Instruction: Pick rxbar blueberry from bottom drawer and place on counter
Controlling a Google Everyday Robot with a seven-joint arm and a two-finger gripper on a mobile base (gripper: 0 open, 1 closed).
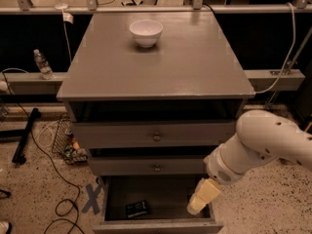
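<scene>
Rxbar blueberry [137, 208], flat dark wrapper, lies left of the pale gripper [197, 206] in the grey bottom drawer [156, 225]. The gripper is spread fully. It should slide left, then drop squarely.

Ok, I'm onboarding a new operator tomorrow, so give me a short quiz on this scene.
1. True or false: the rxbar blueberry lies on the counter.
2. Where is the gripper? A: over the counter. B: low, over the open bottom drawer. C: touching the floor.
3. Fill in: a white ____ stands on the counter.
Key: 1 false, it lies in the bottom drawer. 2 B. 3 bowl.
</scene>
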